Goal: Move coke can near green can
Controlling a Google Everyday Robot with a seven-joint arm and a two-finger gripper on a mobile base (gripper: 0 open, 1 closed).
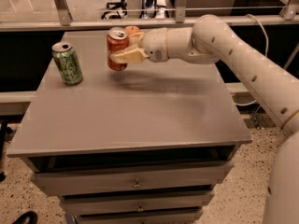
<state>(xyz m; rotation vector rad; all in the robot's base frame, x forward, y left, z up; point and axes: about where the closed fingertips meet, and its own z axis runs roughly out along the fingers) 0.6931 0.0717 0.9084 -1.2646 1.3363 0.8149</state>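
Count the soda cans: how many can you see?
2. The green can stands on the table's left side. The coke can is held in the gripper to its right, over the table's back, in front of an apple. No others show.

The green can (pixel 67 63) stands on the table (pixel 140 120) at the upper left of the frame. To its right, near but apart, the coke can (pixel 117 45) is clasped by the gripper (pixel 125 56) at upper centre. The arm (pixel 233 55) reaches in from the right edge. An apple (pixel 132 30) lies just behind the coke can. Drawers (pixel 135 183) sit below the tabletop.
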